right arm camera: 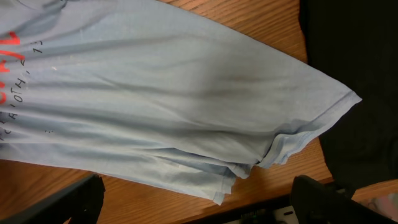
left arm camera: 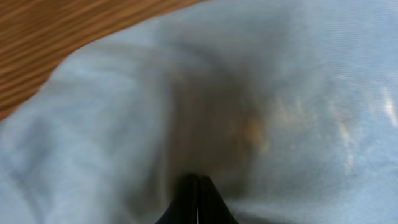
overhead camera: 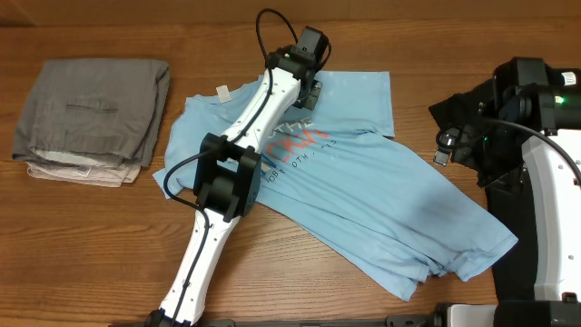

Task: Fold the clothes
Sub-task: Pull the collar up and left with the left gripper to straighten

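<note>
Left gripper (left arm camera: 198, 186), closed, pinches the T-shirt (overhead camera: 363, 191) near the table's (overhead camera: 408, 36) far edge, probably dragging it flat; right gripper (right arm camera: 196, 196), open and empty, stays still.

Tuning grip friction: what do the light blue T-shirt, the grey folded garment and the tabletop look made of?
Light blue T-shirt: thin knit fabric, probably cotton, matte; soft wrinkles, stitched hem.
Grey folded garment: heavier woven-looking cloth, matte; flat folds.
Tabletop: wood or wood-look laminate; brown grain lines.
</note>
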{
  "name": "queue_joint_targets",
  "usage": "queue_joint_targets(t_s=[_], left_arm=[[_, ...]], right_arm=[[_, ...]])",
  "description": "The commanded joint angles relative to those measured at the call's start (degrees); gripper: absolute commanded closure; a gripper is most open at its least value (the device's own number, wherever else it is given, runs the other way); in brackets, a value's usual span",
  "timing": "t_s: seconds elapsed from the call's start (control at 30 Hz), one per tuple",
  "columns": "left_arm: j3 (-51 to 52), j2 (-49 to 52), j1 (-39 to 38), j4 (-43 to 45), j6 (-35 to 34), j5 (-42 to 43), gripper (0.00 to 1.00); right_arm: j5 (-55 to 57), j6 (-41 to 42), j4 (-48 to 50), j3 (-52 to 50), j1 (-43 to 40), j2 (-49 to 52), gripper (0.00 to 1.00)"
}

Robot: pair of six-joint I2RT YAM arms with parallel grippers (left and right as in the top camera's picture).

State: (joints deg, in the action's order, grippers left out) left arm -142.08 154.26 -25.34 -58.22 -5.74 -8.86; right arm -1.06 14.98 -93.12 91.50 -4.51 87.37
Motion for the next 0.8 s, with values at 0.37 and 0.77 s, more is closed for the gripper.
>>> queue_joint_targets(t_s=[0.37, 0.77], left_arm=[[-1.7, 7.4, 12.7, -0.5, -7.6, 5.1, 0.87], [-35.1, 4.7, 9.6, -2.4, -6.5, 9.0, 0.8]], right_arm=[[0.4, 0.2, 0.0, 0.7, -0.4, -0.7, 0.0], [0.3, 0.2, 0.0, 0.7, -0.4, -0.7, 0.0]])
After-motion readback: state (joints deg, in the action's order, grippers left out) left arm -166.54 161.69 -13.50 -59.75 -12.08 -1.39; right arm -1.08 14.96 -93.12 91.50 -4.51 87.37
